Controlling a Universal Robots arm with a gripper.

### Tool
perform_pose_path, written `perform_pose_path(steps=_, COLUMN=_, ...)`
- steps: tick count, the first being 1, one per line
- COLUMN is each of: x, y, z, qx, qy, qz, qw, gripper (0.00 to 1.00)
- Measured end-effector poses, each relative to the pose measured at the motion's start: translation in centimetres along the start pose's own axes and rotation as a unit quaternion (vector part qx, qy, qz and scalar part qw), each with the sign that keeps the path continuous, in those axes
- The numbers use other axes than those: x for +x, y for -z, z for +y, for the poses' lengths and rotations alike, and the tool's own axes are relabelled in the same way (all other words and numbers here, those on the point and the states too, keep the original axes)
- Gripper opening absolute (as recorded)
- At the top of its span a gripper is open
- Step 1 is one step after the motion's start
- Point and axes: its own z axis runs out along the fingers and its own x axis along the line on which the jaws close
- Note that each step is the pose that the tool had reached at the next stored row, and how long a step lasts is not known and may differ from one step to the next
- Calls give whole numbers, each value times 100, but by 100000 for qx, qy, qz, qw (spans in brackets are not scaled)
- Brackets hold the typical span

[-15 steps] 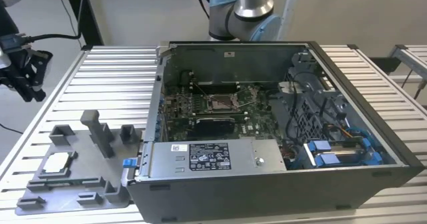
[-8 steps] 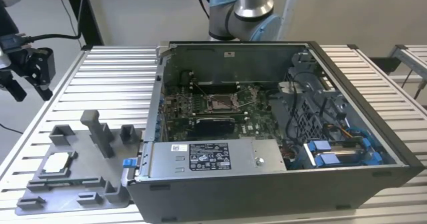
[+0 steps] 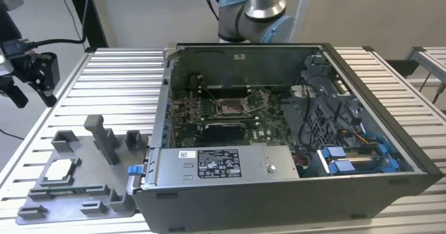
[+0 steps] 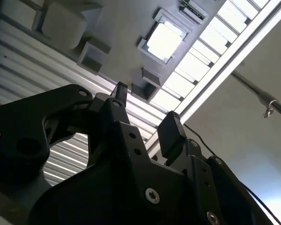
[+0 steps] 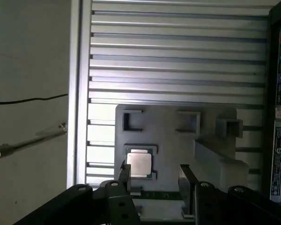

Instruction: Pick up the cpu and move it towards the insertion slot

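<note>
The black two-fingered claw hangs in the upper part of the exterior view's left, above the slatted aluminium table. It is released: in both wrist views its fingers stand spread with nothing between them. It touches nothing.

Little of the task looks done. The cpu, a small flat square chip with a silvery-white metal face, lies in its recess on the grey plastic tray at the lower part of the exterior view's left, below the claw and apart from it. In the first wrist view the cpu shows just beyond the fingertips, nearer one finger than the other, so the claw seems roughly but not squarely lined up over it. Both the grasp and the carry remain.

The insertion slot, a square socket with a shiny metal frame and pale centre, sits on the green motherboard inside the open grey computer case at mid-frame, well apart from the cpu.

Upright grey blocks rise from the tray near the chip. The case's side wall and the silver labelled power supply box stand between the tray and the slot, so I judge a path would have to clear them. The arm's base stands behind the case.
</note>
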Motion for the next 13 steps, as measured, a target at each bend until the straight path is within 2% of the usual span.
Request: perform_pose_path(steps=13, x=4, y=-237, z=-8, qx=-10, qy=5, qz=-30, qw=100000, gripper=0)
